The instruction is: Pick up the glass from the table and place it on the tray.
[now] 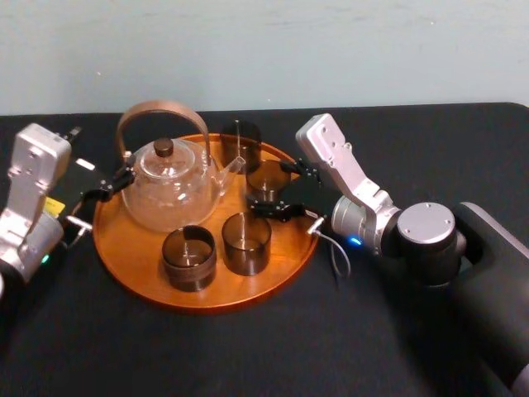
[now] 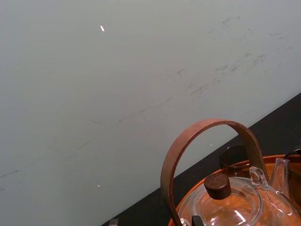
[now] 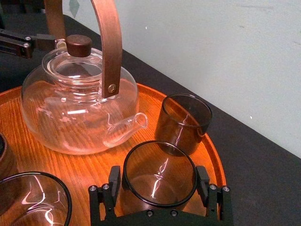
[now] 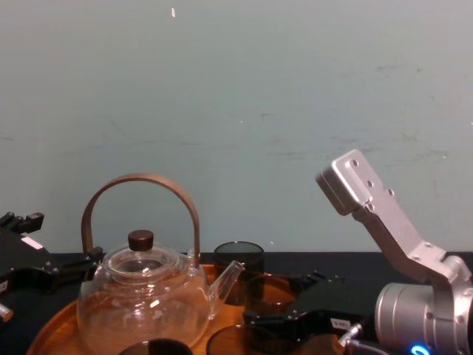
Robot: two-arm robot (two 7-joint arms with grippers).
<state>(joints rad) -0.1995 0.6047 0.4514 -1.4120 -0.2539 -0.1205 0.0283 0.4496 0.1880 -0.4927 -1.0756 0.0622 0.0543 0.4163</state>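
Right gripper point(image 3: 159, 179) sat lowest in the right wrist view, its black jaws open on both sides of the glass point(image 3: 160, 162), not yet clasping it. From the head, the glass lay at the frame's centre over the right part of the tray point(image 1: 124, 256), just right of the teapot point(image 1: 169, 190) spout; whether its base met the wood could not be told. Three other glasses point(image 1: 246, 242) stood on the tray. The left gripper point(image 1: 103, 188) hung at the tray's left edge, centre left, its opening impossible to judge. A yellow sticker point(image 1: 54, 206) on the left arm and a white sticker point(image 4: 340, 323) on the right gripper bore print too small to read. The black counter point(image 1: 248, 356) filled the lower frame.
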